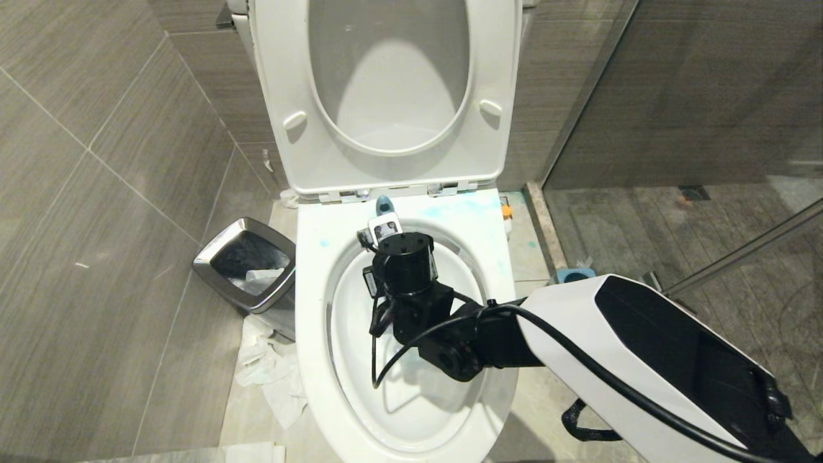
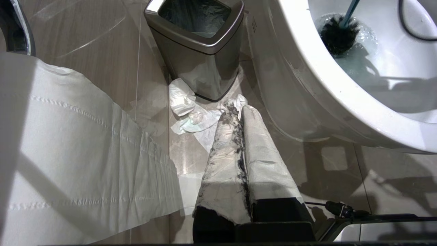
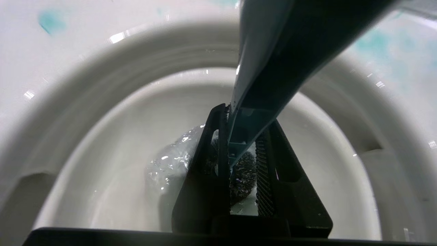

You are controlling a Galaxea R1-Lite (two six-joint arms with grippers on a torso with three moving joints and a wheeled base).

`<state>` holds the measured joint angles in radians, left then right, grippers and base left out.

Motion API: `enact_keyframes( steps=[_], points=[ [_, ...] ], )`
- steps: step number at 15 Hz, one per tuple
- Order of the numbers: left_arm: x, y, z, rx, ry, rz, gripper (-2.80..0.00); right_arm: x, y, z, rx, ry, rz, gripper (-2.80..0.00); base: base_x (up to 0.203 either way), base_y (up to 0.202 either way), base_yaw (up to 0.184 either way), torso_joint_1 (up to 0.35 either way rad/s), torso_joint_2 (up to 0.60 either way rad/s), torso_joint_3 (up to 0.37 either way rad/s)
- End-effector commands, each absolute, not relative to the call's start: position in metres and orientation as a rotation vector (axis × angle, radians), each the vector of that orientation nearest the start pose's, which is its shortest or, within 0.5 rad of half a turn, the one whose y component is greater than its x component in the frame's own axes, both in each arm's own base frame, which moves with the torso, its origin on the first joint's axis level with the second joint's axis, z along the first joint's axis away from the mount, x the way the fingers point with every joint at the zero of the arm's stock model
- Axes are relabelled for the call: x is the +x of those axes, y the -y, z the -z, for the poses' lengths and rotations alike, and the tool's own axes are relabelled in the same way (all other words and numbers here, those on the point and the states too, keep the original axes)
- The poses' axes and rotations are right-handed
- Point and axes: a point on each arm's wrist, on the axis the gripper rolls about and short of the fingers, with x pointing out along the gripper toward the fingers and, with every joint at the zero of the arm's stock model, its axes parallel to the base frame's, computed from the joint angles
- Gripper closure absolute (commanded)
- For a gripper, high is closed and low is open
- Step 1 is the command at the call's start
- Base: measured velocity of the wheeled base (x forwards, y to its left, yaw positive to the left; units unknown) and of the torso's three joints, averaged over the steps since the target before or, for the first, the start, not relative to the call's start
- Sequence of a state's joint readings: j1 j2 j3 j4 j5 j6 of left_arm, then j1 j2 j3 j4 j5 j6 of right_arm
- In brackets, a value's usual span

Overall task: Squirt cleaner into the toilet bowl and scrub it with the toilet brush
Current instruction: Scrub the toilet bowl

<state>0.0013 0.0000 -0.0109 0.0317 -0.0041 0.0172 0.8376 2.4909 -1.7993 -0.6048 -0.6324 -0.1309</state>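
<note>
At your far left, the chrome-rimmed waste bin [image 1: 247, 270] stands just beside the toilet bowl [image 1: 308, 308], with crumpled tissue [image 1: 267, 373] on the floor in front of it. Your left gripper [image 2: 239, 112] hangs parked low near that tissue, its paper-wrapped fingers pressed together on nothing; keep it there, since a swing could drag paper toward the bowl.

Move to the centre: the seat and lid [image 1: 386, 96] stand raised, and pale blue smears of cleaner [image 1: 463, 206] mark the rim at the back. Your right gripper [image 3: 240, 153] reaches down into the bowl, clenched on the toilet brush [image 3: 273, 61], whose bristle head [image 2: 338, 36] sits in the water at the bottom. The handle runs slanted through the jaws, so you risk it pivoting or slipping if you press hard against the porcelain. A fast stroke could also splash water over the rim, and the wrist sits close to the rim's back edge, where you could knock it.

To the right, the brush holder [image 1: 574, 274] waits on the floor.
</note>
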Motion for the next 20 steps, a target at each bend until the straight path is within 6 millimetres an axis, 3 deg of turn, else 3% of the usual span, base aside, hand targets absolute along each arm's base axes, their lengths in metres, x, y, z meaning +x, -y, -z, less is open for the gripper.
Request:
enact_keyframes(
  steps=[1, 6, 12, 16, 20],
  points=[
    [-0.024, 0.000, -0.075, 0.018, -0.023, 0.003, 0.00, 0.335, -0.372, -0.173, -0.121, 0.024, -0.220, 0.00, 0.000, 0.000, 0.000, 0.000, 0.00, 0.000],
    [-0.024, 0.000, -0.075, 0.018, -0.023, 0.003, 0.00, 0.285, -0.353, -0.251, -0.029, 0.118, -0.267, 0.00, 0.000, 0.000, 0.000, 0.000, 0.00, 0.000],
    [-0.024, 0.000, -0.075, 0.018, -0.023, 0.003, 0.00, 0.245, -0.305, -0.340, 0.038, 0.274, -0.251, 0.00, 0.000, 0.000, 0.000, 0.000, 0.00, 0.000],
    [-0.024, 0.000, -0.075, 0.018, -0.023, 0.003, 0.00, 0.223, -0.275, -0.378, 0.042, 0.351, -0.229, 0.00, 0.000, 0.000, 0.000, 0.000, 0.00, 0.000],
    [-0.024, 0.000, -0.075, 0.020, -0.023, 0.005, 0.00, 0.208, -0.254, -0.396, 0.023, 0.355, -0.208, 0.00, 0.000, 0.000, 0.000, 0.000, 0.00, 0.000]
  ],
)
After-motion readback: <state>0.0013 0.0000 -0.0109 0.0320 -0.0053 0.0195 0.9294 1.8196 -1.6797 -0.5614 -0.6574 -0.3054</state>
